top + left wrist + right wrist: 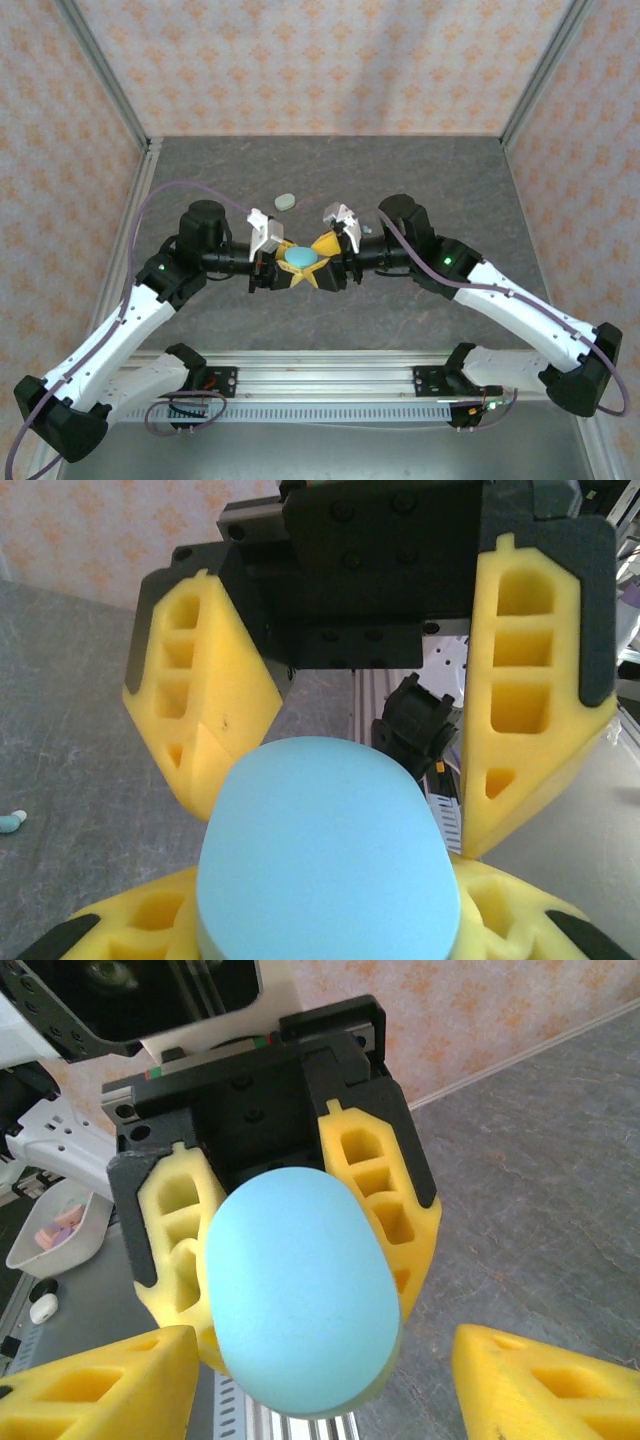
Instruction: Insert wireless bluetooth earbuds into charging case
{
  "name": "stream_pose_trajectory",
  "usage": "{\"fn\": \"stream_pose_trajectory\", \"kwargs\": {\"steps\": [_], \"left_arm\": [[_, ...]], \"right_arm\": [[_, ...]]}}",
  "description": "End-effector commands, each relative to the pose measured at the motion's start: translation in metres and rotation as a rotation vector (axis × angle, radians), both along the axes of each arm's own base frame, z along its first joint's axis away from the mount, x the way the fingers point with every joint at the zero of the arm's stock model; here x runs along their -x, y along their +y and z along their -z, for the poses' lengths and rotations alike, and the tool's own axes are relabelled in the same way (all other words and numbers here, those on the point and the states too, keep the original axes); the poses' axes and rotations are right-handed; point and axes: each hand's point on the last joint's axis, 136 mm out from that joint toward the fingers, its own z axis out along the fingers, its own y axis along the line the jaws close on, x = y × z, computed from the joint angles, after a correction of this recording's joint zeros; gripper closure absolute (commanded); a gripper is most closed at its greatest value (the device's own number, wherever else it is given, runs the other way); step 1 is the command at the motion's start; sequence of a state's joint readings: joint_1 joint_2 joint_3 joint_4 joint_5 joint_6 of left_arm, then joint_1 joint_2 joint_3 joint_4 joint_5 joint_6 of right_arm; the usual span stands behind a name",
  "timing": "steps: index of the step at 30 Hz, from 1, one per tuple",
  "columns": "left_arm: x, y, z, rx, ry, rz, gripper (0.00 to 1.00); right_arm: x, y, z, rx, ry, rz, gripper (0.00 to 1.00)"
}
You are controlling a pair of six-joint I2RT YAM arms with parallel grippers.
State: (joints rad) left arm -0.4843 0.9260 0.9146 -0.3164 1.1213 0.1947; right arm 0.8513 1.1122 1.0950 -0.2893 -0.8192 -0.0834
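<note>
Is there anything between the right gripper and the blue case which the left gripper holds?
Nothing visible stands between. The blue case, held in the left gripper, sits directly before the open jaws of the right gripper.

Two oval cases: one blue case (pixel 300 258) and one pale grey-green case (pixel 285 201) on the table (pixel 450 180) beyond it. Two grippers flank the blue case, the left gripper (pixel 284 266) and the right gripper (pixel 322 262), with four yellow fingers (pixel 572 760) in all. One earbud (pixel 10 822) lies left of the blue case in the left wrist view; others may be too small to make out. One white tray (pixel 85 1222) sits left of the blue case in the right wrist view.
</note>
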Motion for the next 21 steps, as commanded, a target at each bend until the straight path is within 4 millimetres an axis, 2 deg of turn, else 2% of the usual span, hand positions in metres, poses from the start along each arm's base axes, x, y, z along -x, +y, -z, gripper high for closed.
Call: {"fn": "stream_pose_trajectory", "kwargs": {"steps": [1, 8, 10, 16, 21], "left_arm": [[0.008, -0.002, -0.014, 0.020, -0.035, 0.046, 0.86], [0.008, -0.004, -0.011, 0.010, -0.027, 0.064, 0.86], [0.008, -0.005, -0.010, 0.008, -0.023, 0.069, 0.86], [0.010, -0.004, -0.010, 0.004, -0.028, 0.078, 0.86], [0.011, -0.004, -0.010, 0.001, -0.029, 0.083, 0.86]], "right_arm": [[-0.003, 0.002, -0.009, -0.001, -0.058, 0.003, 0.36], [-0.010, 0.005, -0.016, -0.024, -0.061, 0.036, 0.61], [-0.012, 0.005, -0.018, -0.030, -0.053, 0.050, 0.65], [-0.022, 0.006, -0.024, -0.058, -0.003, 0.104, 0.69], [-0.031, 0.005, -0.031, -0.112, 0.066, 0.148, 0.66]]}}
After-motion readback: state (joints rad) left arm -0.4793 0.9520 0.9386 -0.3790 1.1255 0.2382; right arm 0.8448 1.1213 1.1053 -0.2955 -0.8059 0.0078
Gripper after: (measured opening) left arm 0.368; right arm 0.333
